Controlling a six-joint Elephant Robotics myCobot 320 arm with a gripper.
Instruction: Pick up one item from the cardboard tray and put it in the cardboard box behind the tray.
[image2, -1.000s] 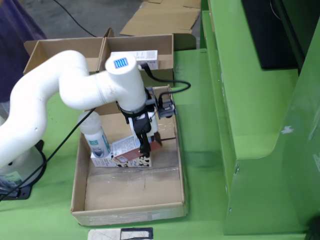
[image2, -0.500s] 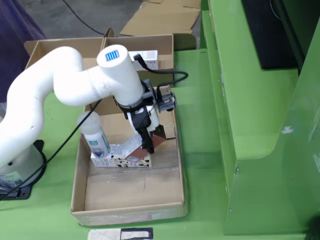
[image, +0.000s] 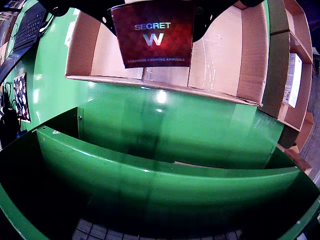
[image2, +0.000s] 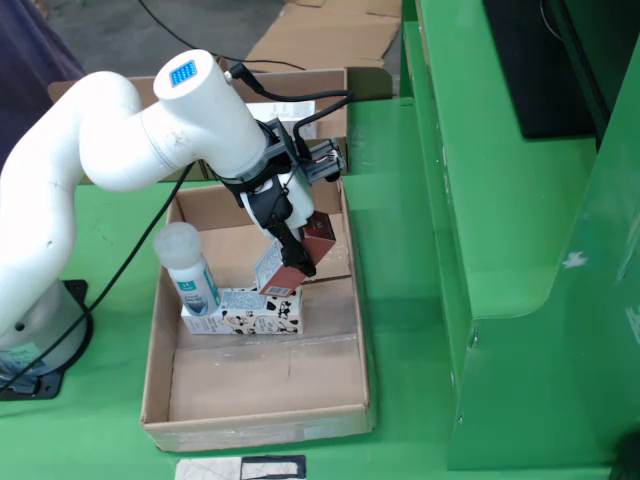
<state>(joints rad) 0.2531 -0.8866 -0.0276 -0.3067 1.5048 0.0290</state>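
My gripper (image2: 300, 243) is shut on a dark red carton (image2: 319, 234) printed "SECRET W". It holds the carton low over the cardboard tray (image2: 260, 420), near the tray's right wall. In the wrist view the carton (image: 152, 32) hangs between the dark fingers (image: 202, 22) at the top, with the tray's floor (image: 225, 55) behind it. In the tray lie a white bottle (image2: 188, 268) and a cow-print carton (image2: 243, 312). The cardboard box (image2: 300, 88) stands beyond the tray, partly hidden by the arm.
A tall green metal stand (image2: 520, 250) rises right of the tray. Its curved rails (image: 165, 175) fill the lower wrist view. Flat cardboard (image2: 320, 35) lies at the far edge. The arm's base (image2: 35, 350) stands left of the tray. A keyboard (image: 27, 27) shows at top left.
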